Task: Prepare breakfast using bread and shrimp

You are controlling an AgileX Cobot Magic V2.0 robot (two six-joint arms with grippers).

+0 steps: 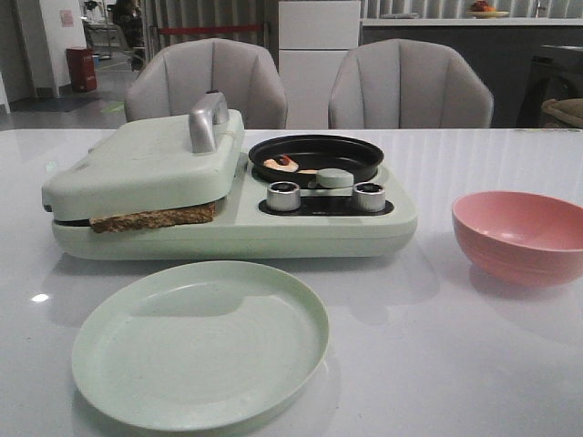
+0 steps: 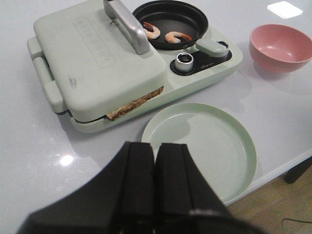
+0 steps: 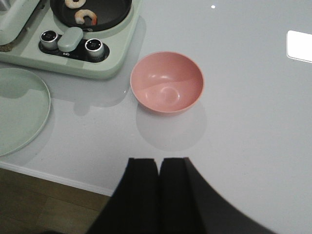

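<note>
Bread (image 1: 155, 218) sits clamped inside the pale green breakfast maker (image 1: 232, 228), under its closed lid (image 1: 146, 159); I only see a brown crusted edge poking out along the front seam, also visible from my left wrist camera (image 2: 135, 103). How many slices are in there I cannot tell. On the front view the appliance sits at about 11 o'clock from table centre.

Shrimp (image 2: 165, 35), two curled pinkish-orange pieces, lie in the small black pan (image 1: 315, 155) on the right half of the appliance, just behind the two silver knobs (image 1: 283, 196). A grey metal handle (image 1: 207, 118) rises from the lid.

An empty pale green plate (image 1: 200, 341) rests on the white table (image 1: 437, 364) at roughly 6 o'clock, just in front of the appliance and not touching it. A pink bowl (image 1: 519, 235) stands at 3 o'clock, apart from both, with nothing in it.

My left gripper (image 2: 155, 180) hangs above the near table edge by the plate, fingers pressed together, holding nothing. My right gripper (image 3: 158, 190) hovers near the table's front edge with the bowl at its 12 o'clock, likewise clenched and empty.
</note>
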